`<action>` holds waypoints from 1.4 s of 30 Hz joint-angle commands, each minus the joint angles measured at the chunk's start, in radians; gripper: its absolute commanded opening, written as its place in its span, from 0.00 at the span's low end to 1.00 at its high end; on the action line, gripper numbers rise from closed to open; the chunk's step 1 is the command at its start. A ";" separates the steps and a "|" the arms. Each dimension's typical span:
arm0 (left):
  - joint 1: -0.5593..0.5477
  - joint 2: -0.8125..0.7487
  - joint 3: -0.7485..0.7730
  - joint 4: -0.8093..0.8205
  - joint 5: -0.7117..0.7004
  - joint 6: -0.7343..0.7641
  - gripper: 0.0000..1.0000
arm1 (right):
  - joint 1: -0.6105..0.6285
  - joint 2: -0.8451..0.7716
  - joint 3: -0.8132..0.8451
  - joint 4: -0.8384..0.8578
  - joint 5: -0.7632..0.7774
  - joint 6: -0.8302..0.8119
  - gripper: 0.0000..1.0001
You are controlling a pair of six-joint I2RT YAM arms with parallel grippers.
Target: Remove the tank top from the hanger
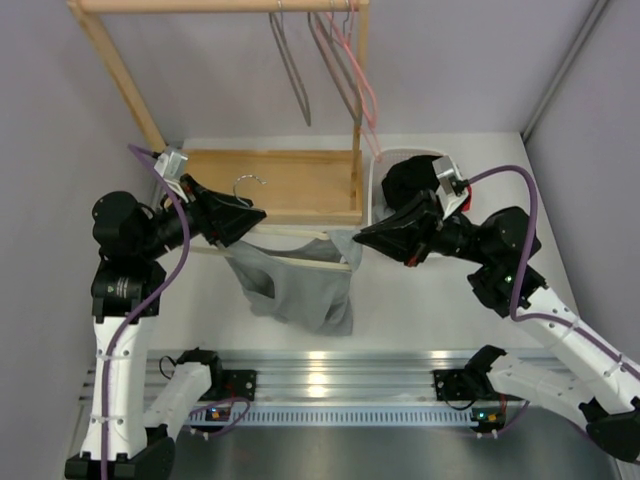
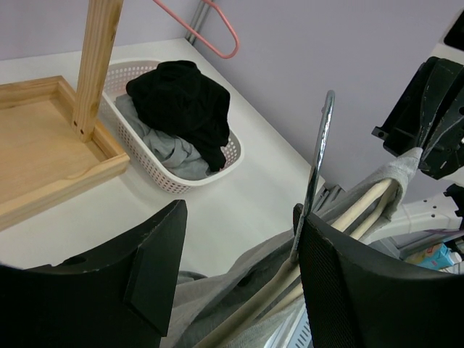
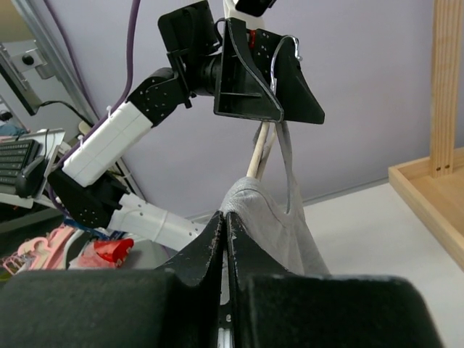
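A grey tank top (image 1: 300, 290) hangs on a cream hanger (image 1: 290, 260) held in the air over the table. My left gripper (image 1: 240, 225) is at the hanger's metal hook (image 1: 250, 181). In the left wrist view its jaws (image 2: 239, 210) stand wide apart, with the hook (image 2: 319, 159) against the right finger and the fabric (image 2: 239, 283) below. My right gripper (image 1: 360, 236) is at the hanger's right end. In the right wrist view it (image 3: 226, 215) is shut on the tank top's shoulder (image 3: 268, 217) beside the cream bar (image 3: 257, 156).
A white laundry basket (image 1: 378, 190) with black and grey clothes (image 1: 410, 185) stands behind the right gripper. A wooden rack (image 1: 270, 185) with several empty hangers (image 1: 300, 70) stands at the back. An aluminium rail (image 1: 330, 370) runs along the near edge.
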 commanded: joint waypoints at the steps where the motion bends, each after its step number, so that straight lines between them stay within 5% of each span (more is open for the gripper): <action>1: -0.003 -0.015 -0.006 0.051 0.006 0.011 0.00 | 0.004 -0.002 0.035 0.080 0.027 0.028 0.00; 10: -0.026 -0.041 0.018 0.051 0.084 0.025 0.00 | -0.027 -0.103 0.063 -0.256 0.455 -0.119 0.00; 16: -0.029 -0.041 0.026 0.051 0.074 0.011 0.00 | -0.042 -0.191 0.070 -0.390 0.538 -0.202 0.00; 19: -0.029 -0.006 0.102 0.051 -0.011 -0.040 0.00 | -0.042 -0.158 0.029 -0.439 0.439 -0.224 0.00; 27: -0.029 0.069 0.270 0.155 -0.103 -0.245 0.00 | 0.016 -0.220 -0.325 -0.007 0.386 -0.093 0.00; 35: -0.029 0.026 0.132 0.551 -0.268 -0.642 0.00 | 0.295 -0.045 -0.365 0.360 0.566 -0.194 0.01; 37: -0.029 -0.001 0.042 0.649 -0.310 -0.714 0.00 | 0.329 0.038 -0.327 0.398 0.554 -0.217 0.17; 38: -0.029 -0.010 0.009 0.771 -0.319 -0.794 0.00 | 0.343 0.067 -0.318 0.456 0.537 -0.216 0.46; 39: -0.029 -0.020 -0.018 0.809 -0.327 -0.828 0.00 | 0.347 0.119 -0.301 0.487 0.523 -0.216 0.60; 41: -0.029 -0.027 -0.057 0.840 -0.356 -0.904 0.00 | 0.354 0.168 -0.281 0.544 0.491 -0.214 0.80; 42: -0.029 -0.038 -0.066 0.858 -0.365 -0.923 0.00 | 0.354 0.220 -0.247 0.576 0.477 -0.221 0.82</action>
